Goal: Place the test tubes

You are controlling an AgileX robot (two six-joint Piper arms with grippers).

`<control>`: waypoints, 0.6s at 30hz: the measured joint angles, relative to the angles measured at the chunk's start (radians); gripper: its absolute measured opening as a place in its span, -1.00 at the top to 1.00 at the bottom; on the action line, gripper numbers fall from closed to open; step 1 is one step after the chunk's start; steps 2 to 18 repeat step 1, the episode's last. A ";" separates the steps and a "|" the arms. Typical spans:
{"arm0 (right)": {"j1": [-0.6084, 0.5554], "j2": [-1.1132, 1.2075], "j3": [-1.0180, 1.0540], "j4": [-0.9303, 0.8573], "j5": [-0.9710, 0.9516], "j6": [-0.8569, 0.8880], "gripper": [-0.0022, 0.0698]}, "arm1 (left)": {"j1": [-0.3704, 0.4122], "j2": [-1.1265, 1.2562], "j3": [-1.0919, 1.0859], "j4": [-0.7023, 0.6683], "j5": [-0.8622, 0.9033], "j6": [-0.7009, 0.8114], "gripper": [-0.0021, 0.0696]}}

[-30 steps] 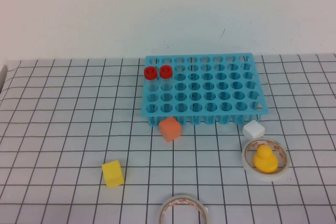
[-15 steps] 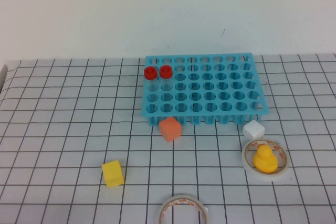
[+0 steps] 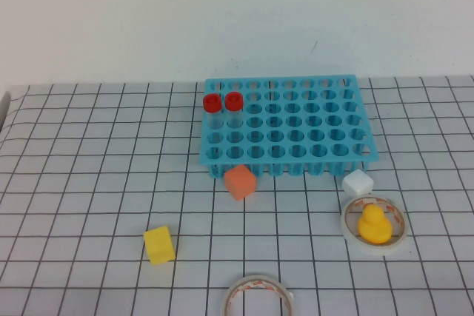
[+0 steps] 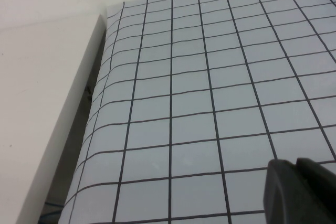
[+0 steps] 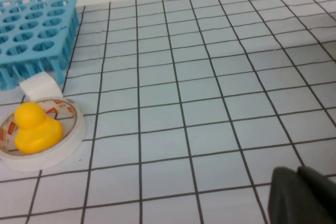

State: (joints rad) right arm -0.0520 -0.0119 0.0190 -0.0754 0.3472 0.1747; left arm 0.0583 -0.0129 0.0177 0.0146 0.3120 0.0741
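A blue test tube rack (image 3: 287,125) stands at the back middle of the gridded table; its corner (image 5: 37,30) also shows in the right wrist view. Two red-capped test tubes (image 3: 212,103) (image 3: 234,101) stand upright side by side in holes near the rack's left end. Neither arm appears in the high view. My left gripper (image 4: 296,165) is shut and holds nothing, over bare grid by the table's left edge. My right gripper (image 5: 298,174) is shut and holds nothing, over bare grid to the right of the duck.
An orange cube (image 3: 240,182) lies against the rack's front, a white cube (image 3: 357,183) at its front right. A yellow duck (image 3: 374,225) sits inside a tape ring (image 3: 349,228). A yellow cube (image 3: 159,245) and a second tape ring (image 3: 259,284) lie nearer the front edge.
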 joint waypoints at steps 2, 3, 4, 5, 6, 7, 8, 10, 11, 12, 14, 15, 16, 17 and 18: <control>0.000 0.000 0.000 0.000 0.000 0.000 0.94 | 0.000 0.000 0.000 0.000 0.000 0.000 0.95; 0.000 0.000 0.000 0.000 0.000 0.000 0.94 | 0.000 0.000 0.000 0.000 0.000 0.000 0.95; 0.000 0.000 0.000 0.000 0.000 0.000 0.94 | 0.000 0.000 0.000 0.000 0.000 0.000 0.95; 0.000 0.000 0.000 0.000 0.000 0.000 0.94 | 0.000 0.000 0.000 0.000 0.000 0.000 0.95; 0.000 0.000 0.000 0.000 0.000 0.000 0.94 | 0.000 0.000 0.000 0.000 0.000 0.000 0.95; 0.000 0.000 0.000 0.000 0.000 0.000 0.94 | 0.000 0.000 0.000 0.000 0.000 0.000 0.95; 0.000 0.000 0.000 0.000 0.000 0.000 0.94 | 0.000 0.000 0.000 0.000 0.000 0.000 0.95; 0.000 0.000 0.000 0.000 0.000 0.000 0.94 | 0.000 0.000 0.000 0.000 0.000 0.000 0.95; 0.000 0.000 0.000 0.000 0.000 0.000 0.94 | 0.000 0.000 0.000 0.000 0.000 0.000 0.95; 0.000 0.000 0.000 0.000 0.000 0.000 0.94 | 0.000 0.000 0.000 0.000 0.000 0.000 0.95; 0.000 0.000 0.000 0.000 0.000 0.000 0.94 | 0.000 0.000 0.000 0.000 0.000 0.000 0.95; 0.000 0.000 0.000 0.000 0.000 0.000 0.94 | 0.000 0.000 0.000 0.000 0.000 0.000 0.95; 0.000 0.000 0.000 0.000 0.000 0.000 0.94 | 0.000 0.000 0.000 0.000 0.000 0.000 0.95; 0.000 0.000 0.000 0.000 0.000 0.000 0.94 | 0.000 0.000 0.000 0.000 0.000 0.000 0.95; 0.000 0.000 0.000 0.000 0.000 0.000 0.94 | 0.000 0.000 0.000 0.000 0.000 0.000 0.95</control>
